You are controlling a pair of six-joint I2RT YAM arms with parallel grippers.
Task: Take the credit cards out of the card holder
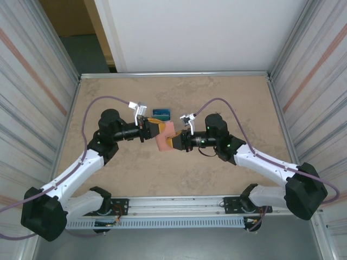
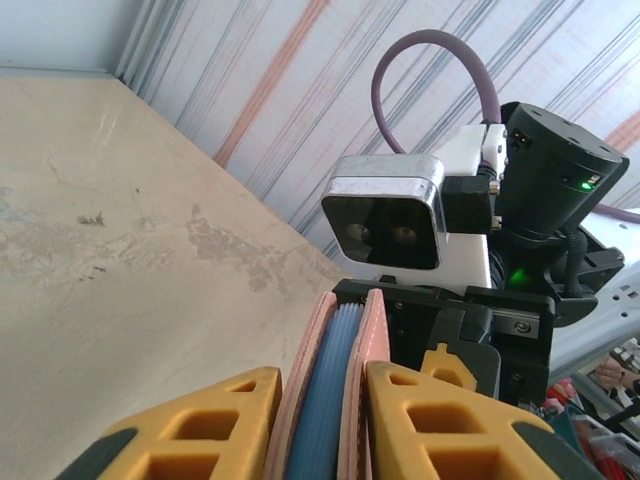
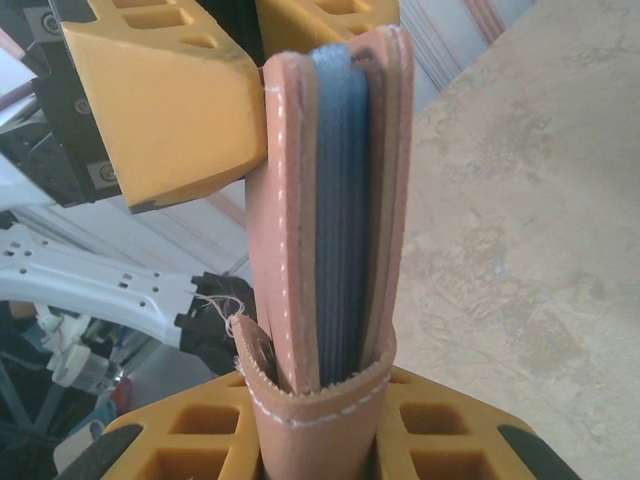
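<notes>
The salmon-pink card holder (image 1: 165,138) hangs above the middle of the table, pinched from both ends. My left gripper (image 1: 156,129) is shut on its left end, with the yellow fingers (image 2: 200,425) pressed against both pink covers (image 2: 372,340). My right gripper (image 1: 175,142) is shut on the other end, fingers (image 3: 440,425) either side of the snap-tab strap (image 3: 320,400). Between the covers I see blue-grey pleated lining (image 3: 342,200). The credit cards are on the table; I cannot make any out among the pleats.
The blue and teal credit cards lie on the table just behind the grippers. Striped walls (image 1: 32,81) close in the left and right sides, and a rail (image 1: 179,208) runs along the near edge.
</notes>
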